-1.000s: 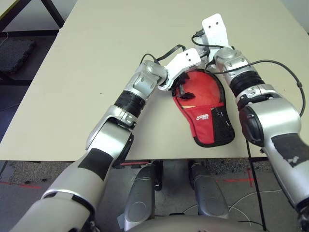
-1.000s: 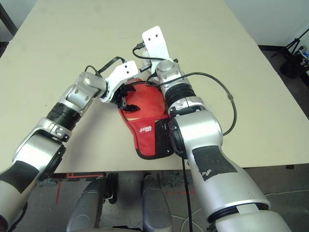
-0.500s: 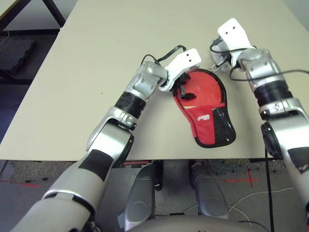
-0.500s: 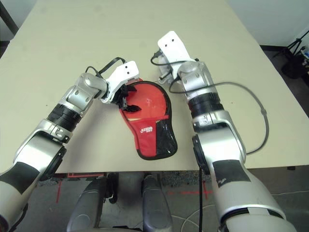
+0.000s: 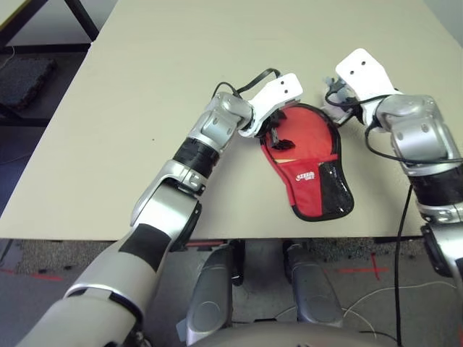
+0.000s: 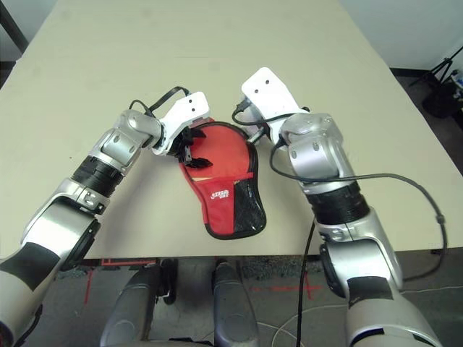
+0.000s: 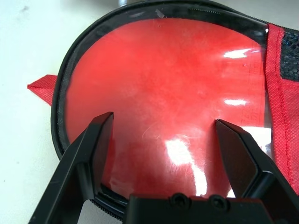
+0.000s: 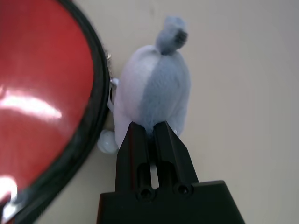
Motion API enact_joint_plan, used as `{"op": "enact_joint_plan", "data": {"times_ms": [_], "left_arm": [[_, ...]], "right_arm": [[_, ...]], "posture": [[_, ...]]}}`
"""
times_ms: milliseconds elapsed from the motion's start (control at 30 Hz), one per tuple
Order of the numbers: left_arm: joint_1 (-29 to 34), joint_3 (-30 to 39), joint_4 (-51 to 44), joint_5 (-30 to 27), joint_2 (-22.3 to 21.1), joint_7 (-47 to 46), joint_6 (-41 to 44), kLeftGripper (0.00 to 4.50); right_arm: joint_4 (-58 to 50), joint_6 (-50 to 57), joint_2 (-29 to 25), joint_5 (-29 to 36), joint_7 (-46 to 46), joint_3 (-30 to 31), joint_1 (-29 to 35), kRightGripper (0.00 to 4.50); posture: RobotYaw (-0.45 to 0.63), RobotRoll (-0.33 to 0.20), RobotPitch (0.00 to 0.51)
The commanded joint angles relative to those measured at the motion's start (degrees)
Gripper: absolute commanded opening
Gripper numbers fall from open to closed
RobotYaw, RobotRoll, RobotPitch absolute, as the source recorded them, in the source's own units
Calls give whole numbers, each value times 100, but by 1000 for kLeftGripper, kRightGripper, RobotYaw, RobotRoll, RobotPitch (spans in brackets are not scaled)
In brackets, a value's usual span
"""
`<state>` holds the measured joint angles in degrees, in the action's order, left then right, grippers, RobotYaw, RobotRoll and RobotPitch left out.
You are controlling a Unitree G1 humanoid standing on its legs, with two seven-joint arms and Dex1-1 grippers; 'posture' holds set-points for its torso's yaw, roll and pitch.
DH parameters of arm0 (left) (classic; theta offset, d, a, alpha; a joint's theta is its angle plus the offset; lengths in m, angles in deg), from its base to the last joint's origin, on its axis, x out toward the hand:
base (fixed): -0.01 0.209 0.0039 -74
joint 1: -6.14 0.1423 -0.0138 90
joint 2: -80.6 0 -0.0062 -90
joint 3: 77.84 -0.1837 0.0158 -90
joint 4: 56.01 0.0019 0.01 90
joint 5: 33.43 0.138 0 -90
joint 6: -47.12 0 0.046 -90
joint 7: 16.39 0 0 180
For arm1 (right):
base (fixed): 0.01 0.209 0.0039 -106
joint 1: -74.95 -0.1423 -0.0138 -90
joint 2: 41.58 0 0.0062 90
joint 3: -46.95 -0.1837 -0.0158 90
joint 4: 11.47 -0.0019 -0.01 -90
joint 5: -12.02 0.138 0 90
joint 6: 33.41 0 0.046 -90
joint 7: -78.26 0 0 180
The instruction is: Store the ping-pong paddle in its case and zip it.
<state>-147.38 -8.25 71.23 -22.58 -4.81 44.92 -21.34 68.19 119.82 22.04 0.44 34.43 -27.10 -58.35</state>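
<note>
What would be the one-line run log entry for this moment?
left gripper: open over paddle in case | right gripper: shut on pom-pom | zip: not fully closed

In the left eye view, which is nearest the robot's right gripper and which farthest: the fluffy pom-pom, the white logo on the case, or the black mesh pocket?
1. Pom-pom: right at the right gripper, whose fingers are closed on it, beside the case's round end.
2. White logo: on the red panel, mid-case, toward the robot.
3. Black mesh pocket: farthest, at the narrow end by the table's near edge.
</note>
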Motion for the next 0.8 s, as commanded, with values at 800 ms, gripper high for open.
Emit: {"op": "enact_joint_plan", "data": {"times_ms": [800], "left_arm": [[172,-257,158,76,-5,138,52,4500]], "right_arm": [[-3642,2824,-2106,3029,-1065,-1448,2986,32]], "posture": [[-176,0,300]]}}
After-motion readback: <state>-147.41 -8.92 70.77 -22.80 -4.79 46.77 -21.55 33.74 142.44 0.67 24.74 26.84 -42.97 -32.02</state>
